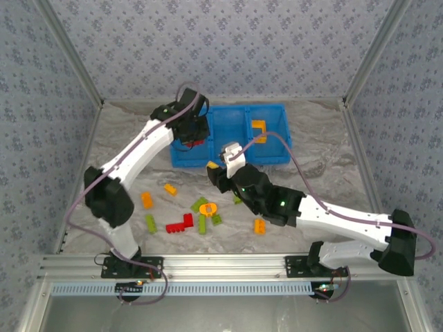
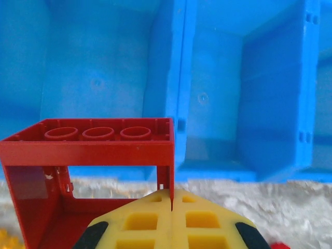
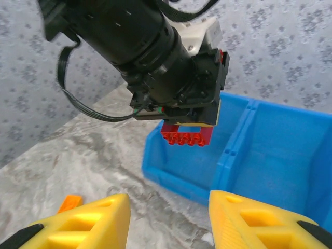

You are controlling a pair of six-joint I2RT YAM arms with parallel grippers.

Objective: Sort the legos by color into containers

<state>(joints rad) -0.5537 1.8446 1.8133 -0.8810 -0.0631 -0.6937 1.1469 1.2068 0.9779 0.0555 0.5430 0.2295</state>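
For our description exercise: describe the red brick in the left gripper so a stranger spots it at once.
Find the blue bin at the table's far side. At its near left corner the left gripper holds the red brick aloft. Unlike the red piece lying on the table, it is an open frame with three studs.

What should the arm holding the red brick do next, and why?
Probably ease it forward a little, over the compartment straight ahead, before letting go. The left arm's jaws are shut on the red open-frame plastic brick, which hangs at the near wall of the bright blue plastic bin. The grey marbled table shows just beneath it, so dropping now might miss.
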